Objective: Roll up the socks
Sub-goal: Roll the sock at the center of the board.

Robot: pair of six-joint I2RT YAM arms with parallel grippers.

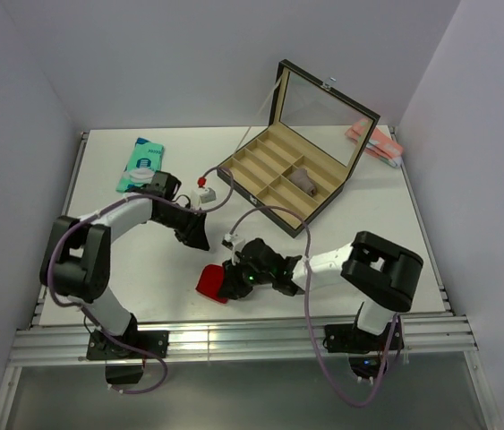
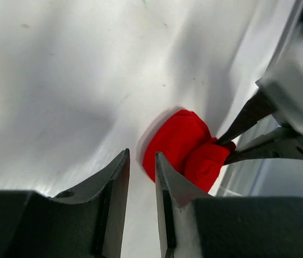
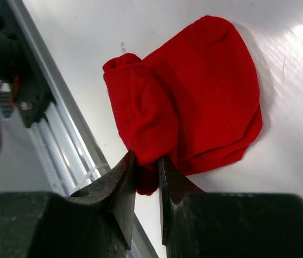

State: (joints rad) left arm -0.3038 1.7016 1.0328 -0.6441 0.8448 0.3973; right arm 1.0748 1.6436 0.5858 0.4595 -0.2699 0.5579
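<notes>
The red socks [image 1: 209,282] lie partly rolled near the table's front edge. In the right wrist view the roll [image 3: 140,121] sits at the left on the flat red part [image 3: 216,91]. My right gripper [image 3: 147,161] is shut on the rolled end; it shows from above too [image 1: 230,279]. In the left wrist view the socks [image 2: 181,142] lie just beyond my left gripper [image 2: 142,158], whose jaws stand close together with nothing between them. That gripper hangs above the table [image 1: 200,240], apart from the socks. No emblem or cuff shows.
An open compartment box [image 1: 280,182] with a raised lid stands behind, holding a small greyish bundle [image 1: 305,179]. A teal sock [image 1: 140,164] lies far left. A pink bundle [image 1: 372,143] lies far right. The small white and red thing by the box is the camera and cable plug on my left gripper. The table's front rail [image 1: 234,340] is close.
</notes>
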